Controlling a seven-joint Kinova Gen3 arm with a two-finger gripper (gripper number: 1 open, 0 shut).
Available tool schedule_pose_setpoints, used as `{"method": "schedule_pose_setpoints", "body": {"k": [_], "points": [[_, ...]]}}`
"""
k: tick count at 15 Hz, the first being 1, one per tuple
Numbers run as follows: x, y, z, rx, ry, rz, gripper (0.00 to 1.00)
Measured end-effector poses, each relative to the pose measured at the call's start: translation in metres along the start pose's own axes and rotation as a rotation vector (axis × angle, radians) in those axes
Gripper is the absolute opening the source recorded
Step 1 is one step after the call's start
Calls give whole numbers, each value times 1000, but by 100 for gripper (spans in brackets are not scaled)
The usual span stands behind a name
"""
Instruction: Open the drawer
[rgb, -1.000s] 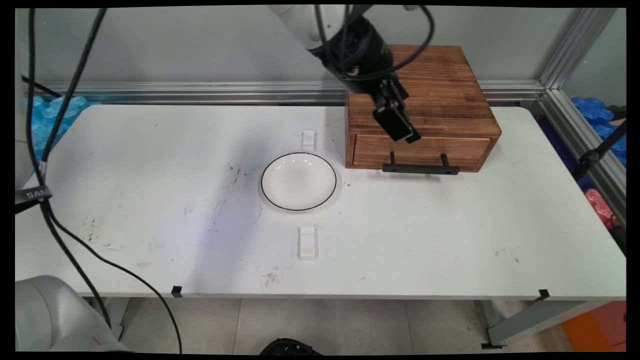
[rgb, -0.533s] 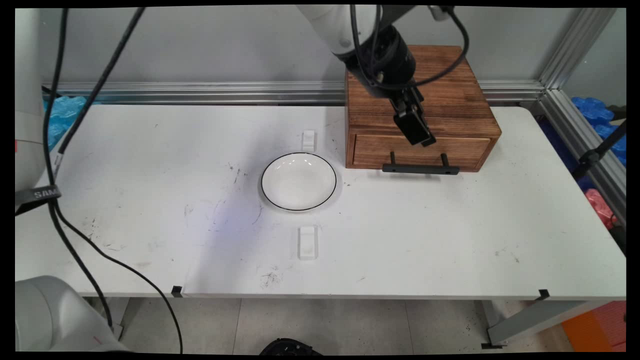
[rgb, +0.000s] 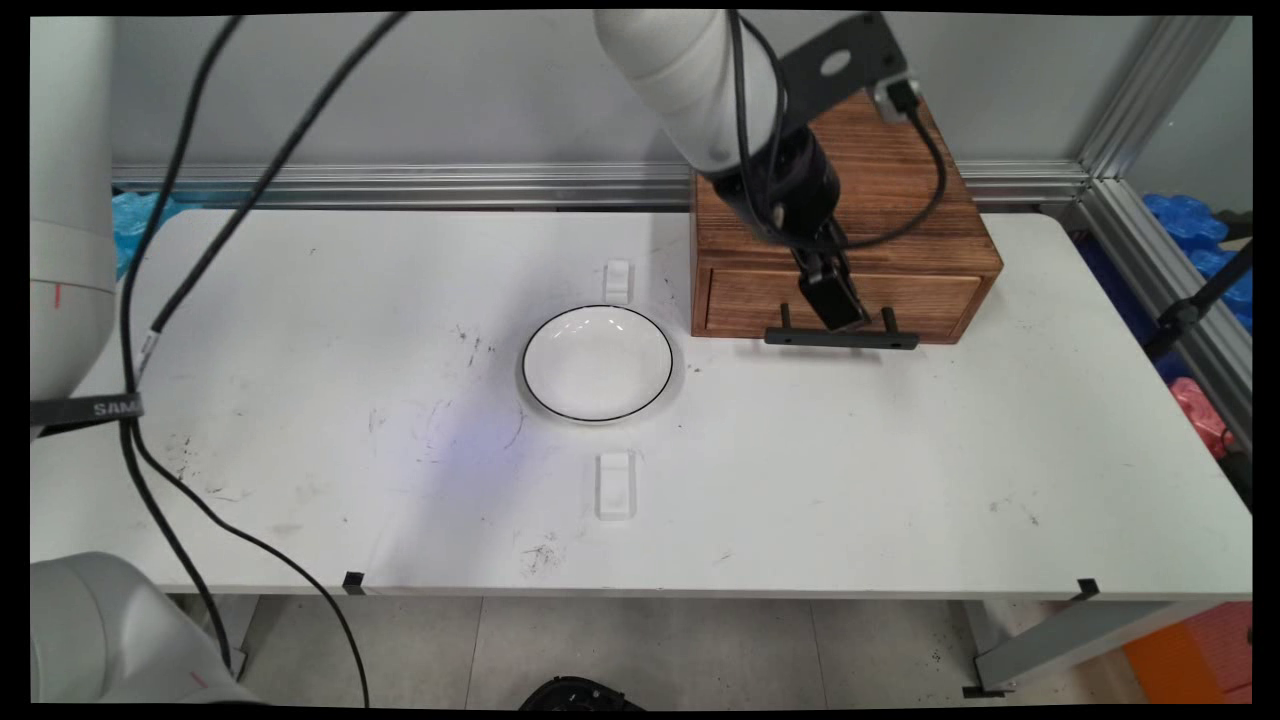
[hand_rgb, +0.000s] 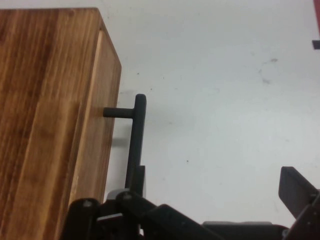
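Note:
A brown wooden box (rgb: 880, 190) with one drawer stands at the table's back right. The drawer front (rgb: 760, 300) looks closed, and a black bar handle (rgb: 842, 340) runs along its bottom. My gripper (rgb: 842, 316) hangs just above the middle of that handle. In the hand view the gripper (hand_rgb: 217, 192) is open. One finger (hand_rgb: 138, 177) is above the handle (hand_rgb: 136, 130), not touching it. The other finger (hand_rgb: 296, 190) is far off over bare table. Nothing is held.
A white plate with a black rim (rgb: 598, 362) lies left of the box, near the table's middle. Two small clear plastic blocks (rgb: 617, 280) (rgb: 615, 485) lie behind and in front of the plate. Black cables (rgb: 130, 330) hang at the left.
The gripper has come down and a little to the right, from above the box's top edge to just over the drawer handle. Box and plate have not moved.

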Motion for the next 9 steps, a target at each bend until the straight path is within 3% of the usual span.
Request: {"method": "schedule_pose_setpoints", "body": {"k": [9], "points": [[-5, 0, 64, 47, -45, -16, 100]]}}
